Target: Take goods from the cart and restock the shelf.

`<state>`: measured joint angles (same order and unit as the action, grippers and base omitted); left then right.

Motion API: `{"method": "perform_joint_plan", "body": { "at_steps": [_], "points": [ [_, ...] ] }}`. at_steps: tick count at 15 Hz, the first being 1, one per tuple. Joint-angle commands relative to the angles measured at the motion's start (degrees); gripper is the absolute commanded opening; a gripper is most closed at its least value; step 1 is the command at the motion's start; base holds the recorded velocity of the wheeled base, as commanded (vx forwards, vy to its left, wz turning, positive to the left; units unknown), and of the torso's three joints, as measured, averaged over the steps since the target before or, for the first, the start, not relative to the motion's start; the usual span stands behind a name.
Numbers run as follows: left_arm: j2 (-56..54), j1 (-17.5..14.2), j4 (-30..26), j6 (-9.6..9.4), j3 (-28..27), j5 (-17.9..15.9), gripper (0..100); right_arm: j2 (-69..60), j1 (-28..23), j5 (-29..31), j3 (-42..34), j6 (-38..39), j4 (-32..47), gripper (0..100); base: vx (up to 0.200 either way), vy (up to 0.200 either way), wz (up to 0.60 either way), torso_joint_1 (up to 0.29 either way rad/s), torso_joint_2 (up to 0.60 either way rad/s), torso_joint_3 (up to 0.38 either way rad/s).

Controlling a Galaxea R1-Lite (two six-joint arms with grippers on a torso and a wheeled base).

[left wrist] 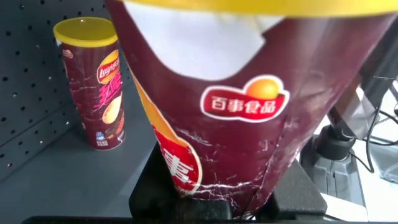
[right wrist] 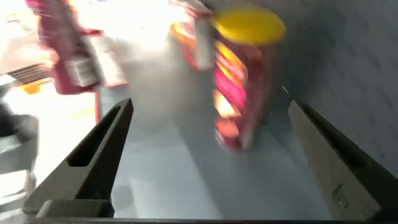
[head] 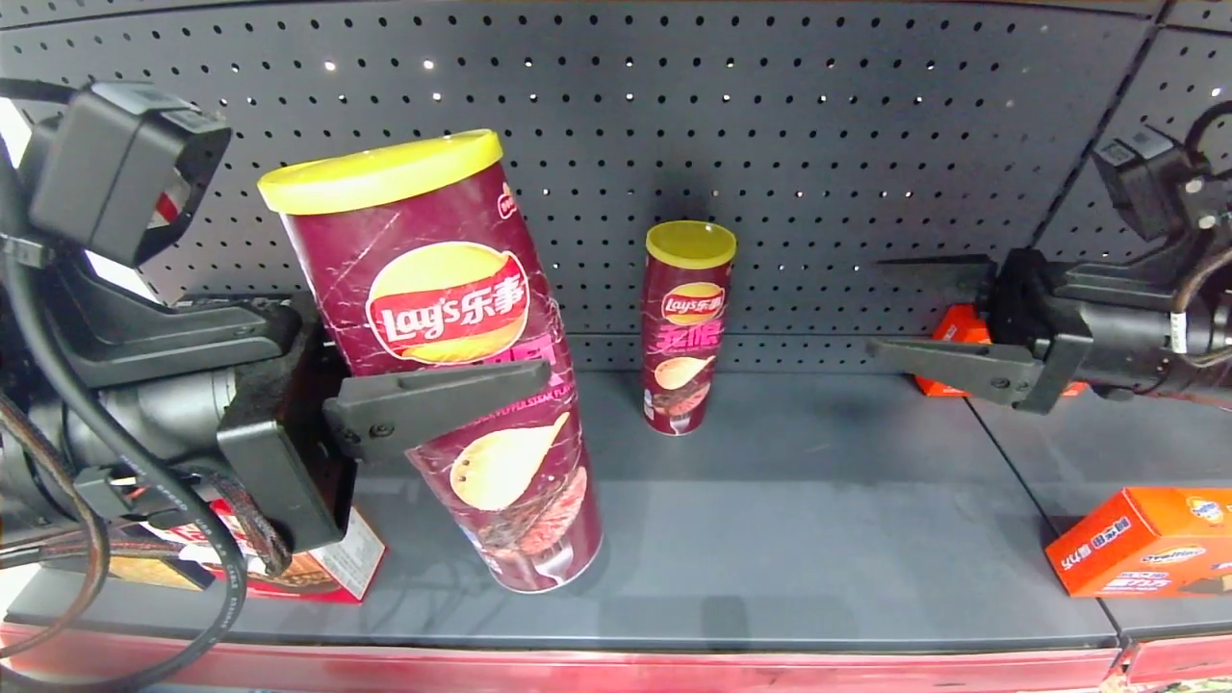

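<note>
Progress: one chip can (head: 685,327) stood upright at the centre of the head view, on the shelf (head: 818,520) and close to the pegboard back (head: 770,144). That item was judged already stocked.

A second, nearer chip can (head: 433,289) sat left of centre, clamped around its middle by the left gripper (head: 452,399). One finger crossed the can's front. The can leaned, with its yellow lid toward the upper left, and its base appeared to touch the shelf. It was judged not yet set upright or released. The cart could not be checked for remaining stock.

The right gripper (head: 881,306), at the right edge of the frame, was spread wide and held nothing. An orange box (head: 953,332) lay behind it and another orange box (head: 1136,544) at lower right. A red box (head: 327,568) lay at lower left.

Views compared: the left wrist view gave the held can's far side (left wrist: 249,124), with the upright can (left wrist: 96,87) beyond. The right wrist view confirmed the empty gap between the right gripper's fingers (right wrist: 211,155), facing the upright can (right wrist: 245,81), which was blurred.
</note>
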<state>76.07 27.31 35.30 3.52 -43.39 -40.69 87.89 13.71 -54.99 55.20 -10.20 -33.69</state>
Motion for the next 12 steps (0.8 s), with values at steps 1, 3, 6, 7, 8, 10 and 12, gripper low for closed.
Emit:
{"method": "perform_joint_plan", "body": {
  "at_steps": [1, 3, 6, 7, 8, 10, 12],
  "points": [
    [0.0, -0.2, 0.0, -0.01, 0.0, 0.0, 0, 8.6, 0.1, -3.1, 6.8, -1.4, -0.1, 100, 0.000, 0.000, 0.00, 0.000, 0.00, 0.000],
    [0.0, -0.1, 0.0, -0.10, 0.2, -0.1, 0, 12.4, 0.9, -3.7, 10.8, -1.8, -0.1, 100, 0.000, 0.000, 0.00, 0.000, 0.00, 0.000],
    [0.0, -0.1, 0.0, -0.10, 0.3, -0.2, 0, 16.1, 1.2, -5.7, 14.2, -2.3, -0.1, 100, 0.000, 0.000, 0.00, 0.000, 0.00, 0.000],
    [0.0, -0.1, 0.0, -0.10, 0.3, -0.2, 0, 17.4, 1.6, -5.7, 15.6, -2.3, -0.1, 100, 0.000, 0.000, 0.00, 0.000, 0.00, 0.000],
    [0.0, -0.1, 0.0, -0.10, 0.3, -0.2, 0, 18.5, 1.8, -5.4, 16.6, -2.3, -0.1, 100, 0.000, 0.000, 0.00, 0.000, 0.00, 0.000],
    [0.0, -0.1, 0.0, -0.10, 0.3, -0.2, 0, 21.6, 2.3, -5.4, 20.0, -2.3, 0.2, 100, 0.000, 0.000, 0.00, 0.000, 0.00, 0.000],
    [0.2, -0.1, 0.0, -0.10, 0.1, -0.2, 0, 24.0, 2.8, -5.4, 22.2, -2.2, 0.5, 100, 0.000, 0.000, 0.00, 0.000, 0.00, 0.000]
  ]
}}
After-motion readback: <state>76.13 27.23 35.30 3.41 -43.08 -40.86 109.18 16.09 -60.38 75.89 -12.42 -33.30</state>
